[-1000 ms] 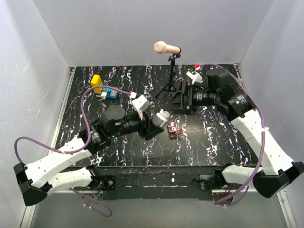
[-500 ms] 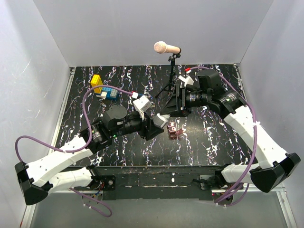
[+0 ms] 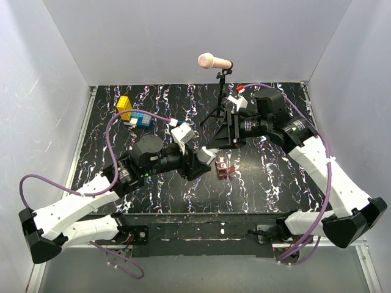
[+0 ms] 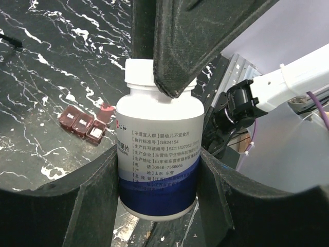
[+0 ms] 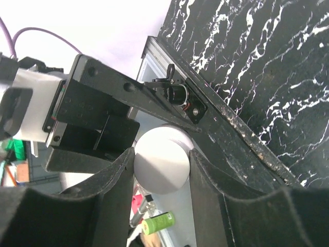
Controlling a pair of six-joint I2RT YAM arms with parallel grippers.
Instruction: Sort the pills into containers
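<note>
The left claw (image 4: 157,180) grips a white bottle (image 4: 154,123) by its body. The bottle's long axis points its cap (image 5: 163,167) into the right claw (image 5: 162,172), which clasps it. The pill box (image 3: 223,167) sits just beside.

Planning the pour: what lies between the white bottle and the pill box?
Nothing; the left wrist view shows only bare marbled table between the white bottle and the pill box.
</note>
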